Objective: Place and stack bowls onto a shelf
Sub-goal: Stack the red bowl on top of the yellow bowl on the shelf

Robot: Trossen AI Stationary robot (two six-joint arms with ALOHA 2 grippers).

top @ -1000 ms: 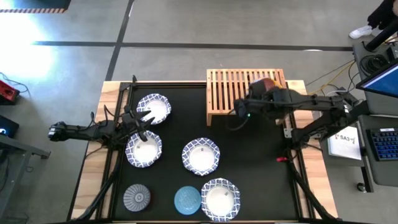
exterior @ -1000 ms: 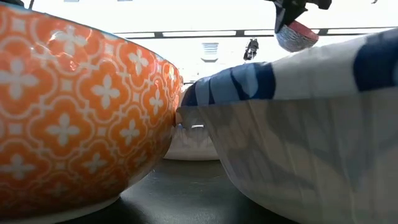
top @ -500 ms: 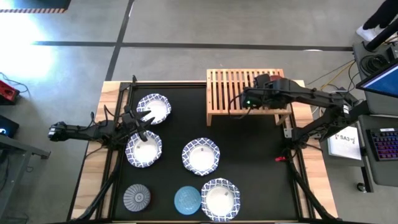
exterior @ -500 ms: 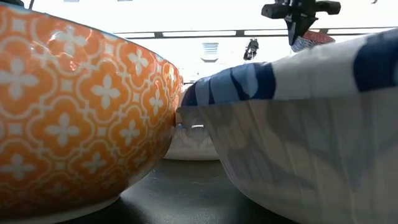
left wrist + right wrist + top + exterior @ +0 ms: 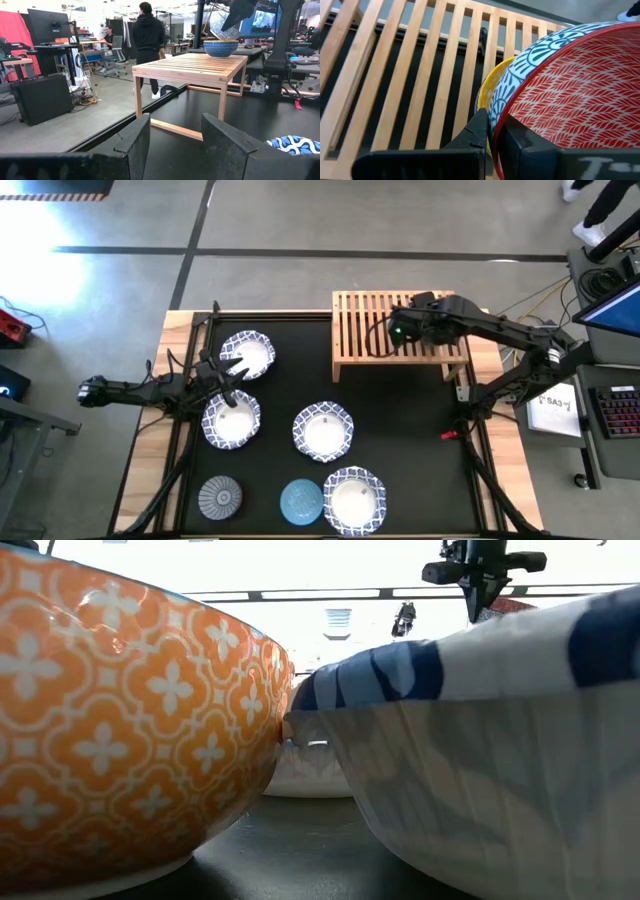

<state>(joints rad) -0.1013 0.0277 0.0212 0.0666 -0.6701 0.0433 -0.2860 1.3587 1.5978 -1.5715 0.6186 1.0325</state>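
Note:
My right gripper (image 5: 424, 312) is over the right part of the light-wood shelf (image 5: 365, 335), shut on a bowl that is red inside (image 5: 570, 75). This bowl hangs tilted over a yellow bowl (image 5: 486, 90) that stands on the slats. The left wrist view shows that bowl's blue outside (image 5: 221, 48). My left gripper (image 5: 228, 377) is open and empty, low between two white blue-rimmed bowls (image 5: 247, 354) (image 5: 232, 420). Two more white bowls (image 5: 323, 431) (image 5: 354, 500), a grey bowl (image 5: 219, 497) and a light blue bowl (image 5: 301, 501) stand on the black mat. My right gripper holds the red bowl by its rim (image 5: 495, 117), one finger (image 5: 479, 131) on the blue-patterned outer wall and one finger (image 5: 520, 142) inside on the red. The bowl is lifted clear and tilted above the yellow bowl on the shelf.
In the low view an orange-patterned bowl wall (image 5: 120, 720) and a white-and-blue bowl wall (image 5: 480, 740) stand close to the camera. The shelf's left slats (image 5: 395, 75) are bare. People, desks and screens (image 5: 145, 30) show beyond the table.
My right gripper has carried the red bowl toward the table's far edge over the shelf's right part. It has turned on the way and come down a little, and the bowl stays tilted in its hold.

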